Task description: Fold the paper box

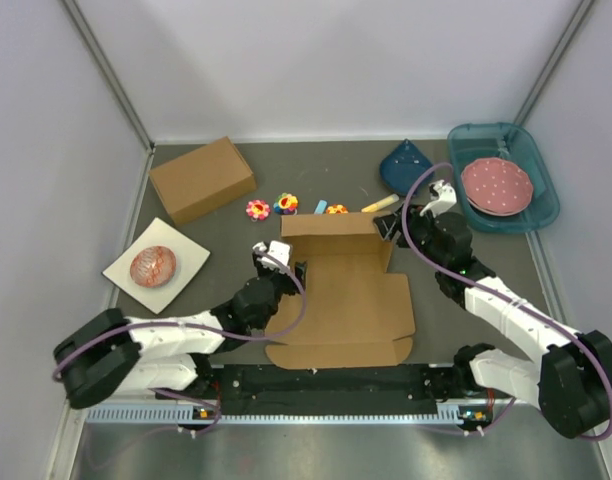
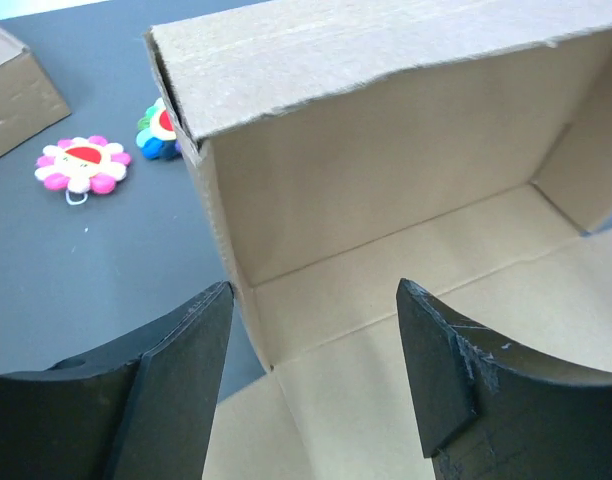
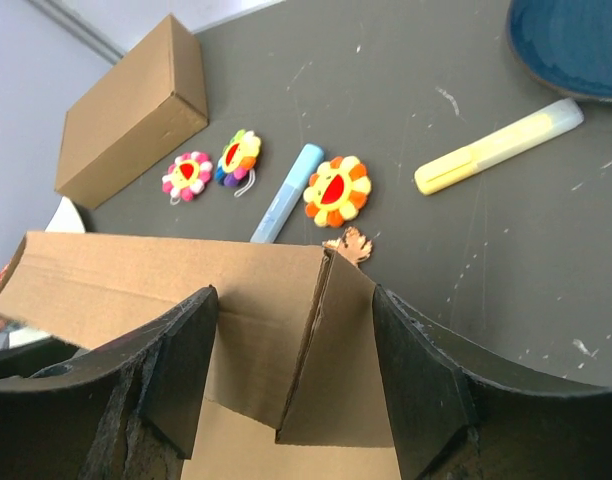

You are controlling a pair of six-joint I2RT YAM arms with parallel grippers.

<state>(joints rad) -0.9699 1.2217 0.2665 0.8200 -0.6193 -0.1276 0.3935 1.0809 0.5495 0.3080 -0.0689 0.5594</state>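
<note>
The paper box (image 1: 341, 305) is a brown die-cut sheet lying mid-table with its far wall (image 1: 331, 224) folded upright. My left gripper (image 1: 276, 256) is open at the box's far left corner. In the left wrist view its fingers (image 2: 176, 370) straddle the left edge of the upright wall (image 2: 386, 170) without gripping. My right gripper (image 1: 391, 228) is closed on the far right corner. In the right wrist view the standing side flap (image 3: 341, 360) sits between its fingers (image 3: 416, 380), close to the right one.
A ready-made brown box (image 1: 201, 178) stands at the far left. Three flower toys (image 1: 285, 203), a blue marker (image 1: 320, 206) and a yellow marker (image 1: 379, 204) lie behind the paper box. A blue dish (image 1: 406, 165), a teal tray (image 1: 486, 130) with a pink plate, and a white plate (image 1: 121, 268) are around.
</note>
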